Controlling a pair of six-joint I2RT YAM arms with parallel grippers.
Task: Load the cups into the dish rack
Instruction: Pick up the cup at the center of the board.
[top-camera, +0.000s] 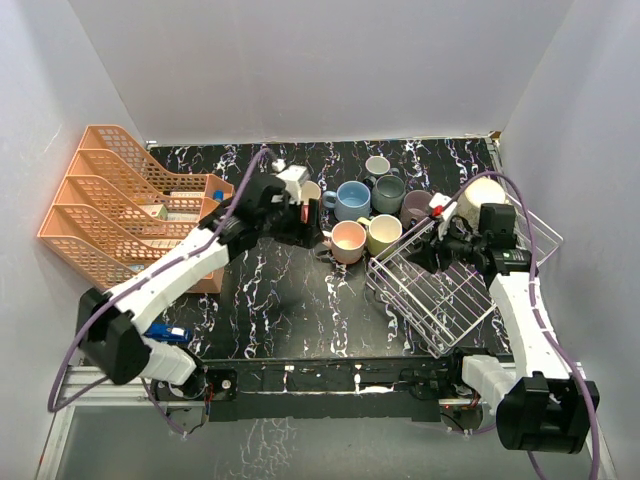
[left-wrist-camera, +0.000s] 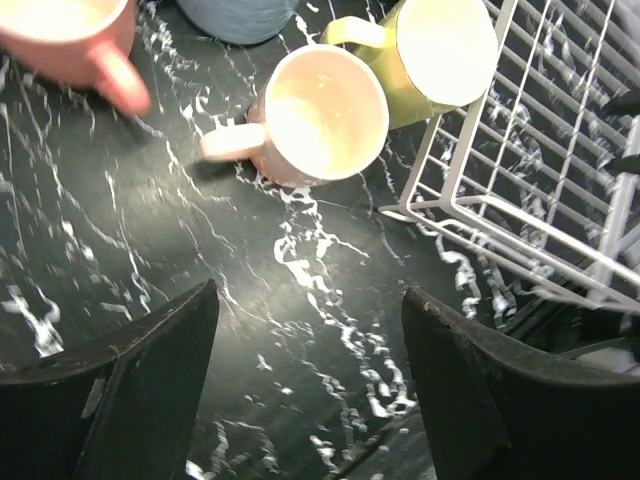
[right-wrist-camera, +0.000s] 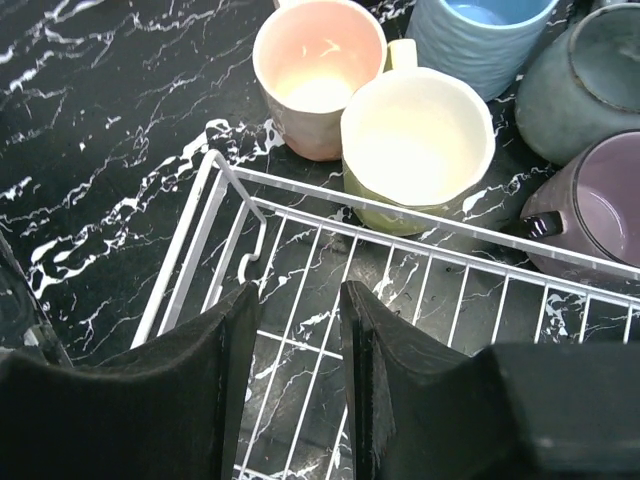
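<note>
Several mugs stand at the back of the table: small grey (top-camera: 377, 166), blue (top-camera: 352, 200), grey-teal (top-camera: 388, 193), mauve (top-camera: 415, 207), peach (top-camera: 348, 240) and yellow-green (top-camera: 383, 234). A cream mug (top-camera: 482, 194) shows behind the right arm. The white wire dish rack (top-camera: 440, 295) lies right of the mugs. My left gripper (top-camera: 318, 240) is open and empty, just left of the peach mug (left-wrist-camera: 320, 115). My right gripper (top-camera: 425, 252) hangs over the rack's floor (right-wrist-camera: 400, 215), slightly open and empty, near the yellow-green mug (right-wrist-camera: 415, 145).
An orange tiered tray organizer (top-camera: 130, 200) stands at the left. A pink mug (left-wrist-camera: 60, 40) sits at the top left of the left wrist view. Grey walls close in the table at the back and both sides.
</note>
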